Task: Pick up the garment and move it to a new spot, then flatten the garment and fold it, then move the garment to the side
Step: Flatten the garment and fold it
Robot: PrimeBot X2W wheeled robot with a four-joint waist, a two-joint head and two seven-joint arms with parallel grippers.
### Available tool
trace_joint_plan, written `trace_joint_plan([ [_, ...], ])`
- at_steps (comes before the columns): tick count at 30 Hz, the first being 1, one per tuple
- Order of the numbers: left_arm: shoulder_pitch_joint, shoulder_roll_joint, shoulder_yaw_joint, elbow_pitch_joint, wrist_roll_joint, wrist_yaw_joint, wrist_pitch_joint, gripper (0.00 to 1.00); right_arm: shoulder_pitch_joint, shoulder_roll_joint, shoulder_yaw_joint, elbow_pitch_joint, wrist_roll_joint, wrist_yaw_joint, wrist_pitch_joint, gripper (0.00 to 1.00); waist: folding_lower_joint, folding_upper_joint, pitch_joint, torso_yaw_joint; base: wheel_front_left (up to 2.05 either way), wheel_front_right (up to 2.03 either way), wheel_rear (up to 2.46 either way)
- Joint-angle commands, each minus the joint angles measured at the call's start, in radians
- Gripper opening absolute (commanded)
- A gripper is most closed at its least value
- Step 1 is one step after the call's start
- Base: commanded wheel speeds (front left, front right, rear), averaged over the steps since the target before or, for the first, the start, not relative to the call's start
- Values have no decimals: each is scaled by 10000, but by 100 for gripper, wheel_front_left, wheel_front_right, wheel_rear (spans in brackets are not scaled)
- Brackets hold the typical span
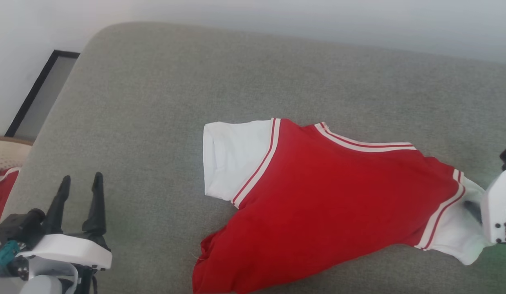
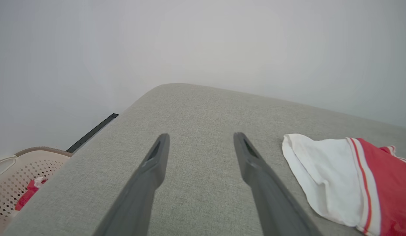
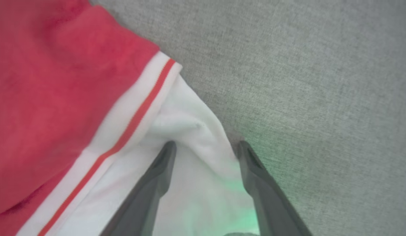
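Note:
The garment [image 1: 326,192], a red shirt with white sleeves and red-white trim, lies plain side up on the grey-green cushion [image 1: 155,102], right of centre. My right gripper [image 3: 206,147] is open over its right white sleeve [image 3: 196,131], fingers standing apart with the sleeve cloth lying between them. In the head view its pale wrist [image 1: 498,206] sits at the right edge by that sleeve. My left gripper [image 1: 81,179] is open at the lower left, apart from the shirt. The left wrist view shows its fingers [image 2: 157,160] spread over bare cushion, the left white sleeve [image 2: 317,177] to their right.
A beige perforated basket [image 2: 22,167] with a red cloth [image 1: 1,190] in it stands off the cushion's left edge. A dark skirting strip runs along the foot of the pale wall. The cushion's left and far parts are bare.

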Motion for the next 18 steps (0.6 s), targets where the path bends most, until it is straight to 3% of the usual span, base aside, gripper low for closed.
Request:
trace_joint_plan([
  [1, -91, 91, -35, 22, 41, -45, -43, 100, -72, 104, 74, 127, -20, 4, -107, 100, 0, 0, -123, -91, 0, 0, 0],
  [9, -227, 796, -554, 65, -200, -53, 104, 100, 26, 336, 61, 83, 99, 3, -1112, 100, 0, 0, -825, -672, 0, 0, 0],
  [18, -462, 1642, -1345, -241, -509, -57, 785, 100, 443, 920, -328, -946, -151, 3, -2747, 100, 0, 0, -1418, -1471, 0, 0, 0],
])
